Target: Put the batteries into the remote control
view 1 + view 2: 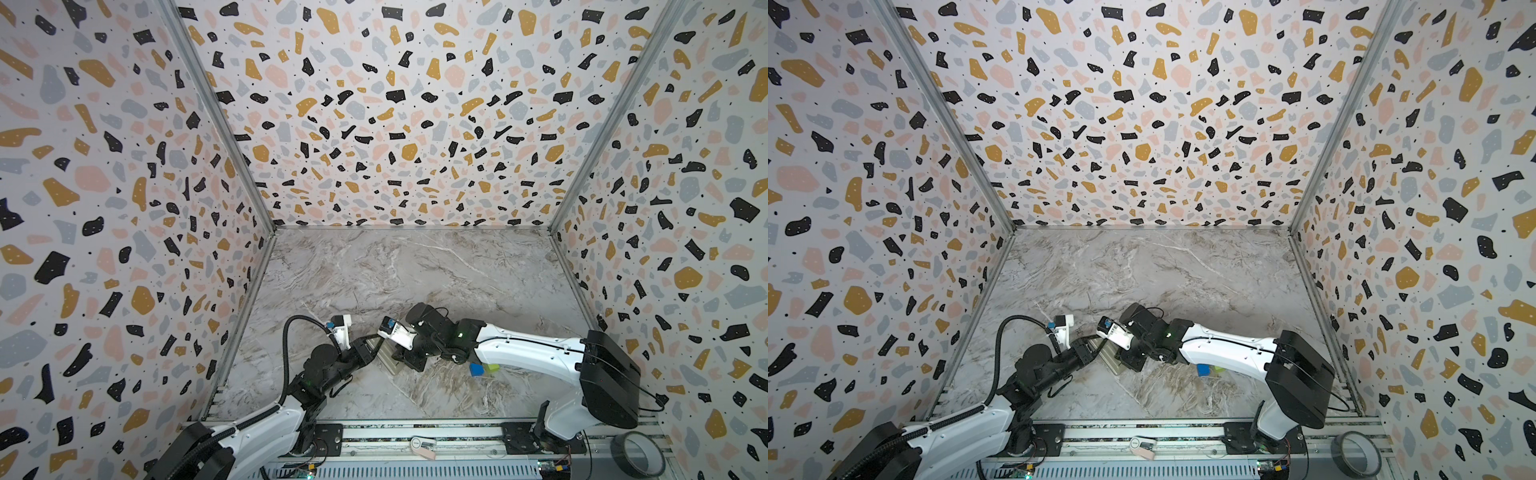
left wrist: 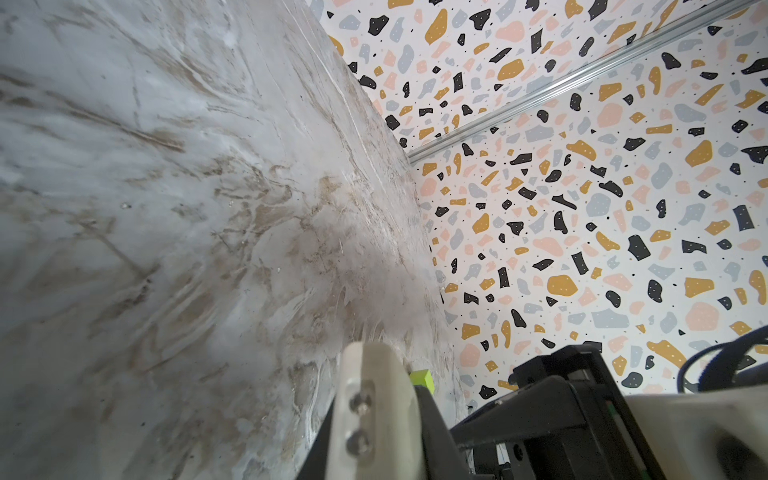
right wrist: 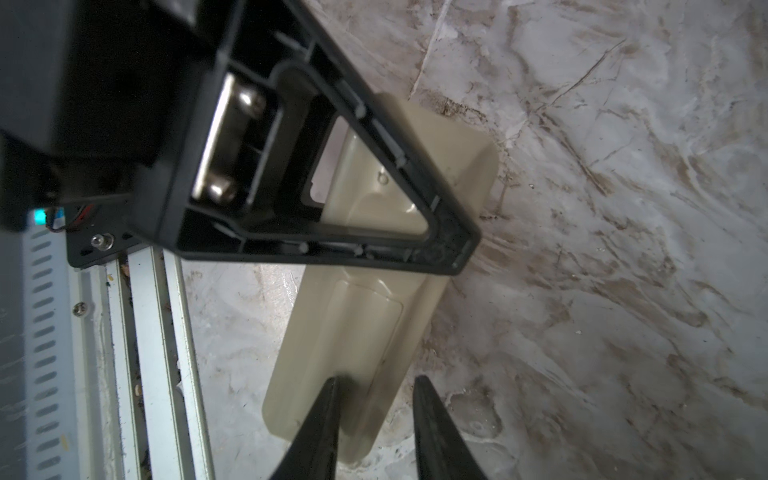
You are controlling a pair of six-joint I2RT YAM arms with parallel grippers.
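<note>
The left tool (image 1: 371,348), jaws together, seems to hold the far end of the remote control (image 3: 461,158), back-up above the surface (image 3: 602,208). The right tool (image 3: 376,399), prongs apart, hangs over its battery cover (image 3: 363,332); slide that cover off squarely while the left holds firm.

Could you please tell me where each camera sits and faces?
Top views: high over the front rail, looking down at the table; both arms show.
Left wrist: low, facing across the table to a wall; own fingers show.
Right wrist: looks down on the remote control; own fingertips and left gripper show.
Shared: top views and left wrist show the green cube.
</note>
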